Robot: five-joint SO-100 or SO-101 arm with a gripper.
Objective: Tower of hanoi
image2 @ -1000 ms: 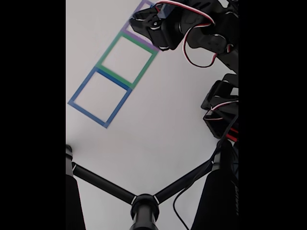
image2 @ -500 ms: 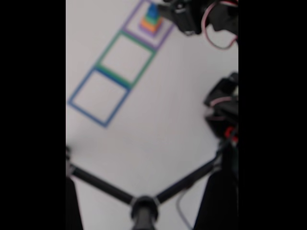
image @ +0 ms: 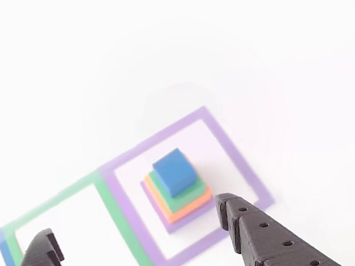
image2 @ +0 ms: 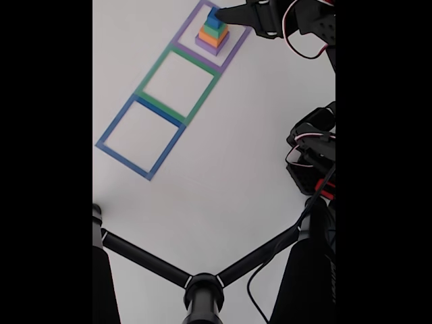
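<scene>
The tower of hanoi (image: 176, 190) stands assembled inside the purple square outline (image: 235, 157): purple block (image: 178, 223) at the base, orange block (image: 188, 209) on it, green block (image: 189, 195) next, blue cube (image: 172, 171) on top. In the other view the stack sits left of centre in the outline, nearer its left border than its right, with bare white table (image: 164, 47) on all four sides of the base.

The gripper (image: 140, 237) is released, jaws spread wide. One black fingertip (image: 44, 252) lies over the green square outline (image: 120, 216); the other sits at the purple outline's lower right edge. The stack lies between and beyond the two tips, touching neither.

In the fixed view the gripper (image2: 226, 13) points at the tower (image2: 212, 30) from the right, its tip close beside the blue cube. The green square outline (image2: 150, 75) and the blue square outline (image2: 111, 131) enclose only bare table. Wide open surface extends below and right of the outlines. The arm base (image2: 312, 158) stands at the right edge; black tripod legs (image2: 145, 260) cross the bottom.

Change from the earlier fixed frames: one second ago the arm body covered the purple outline and hid the stack. Half a second ago it had drawn back toward the upper right, in a blurred frame, exposing the stack. Now the frame is sharp and the gripper tip is extended beside the top of the tower. The outlines have not shifted.
</scene>
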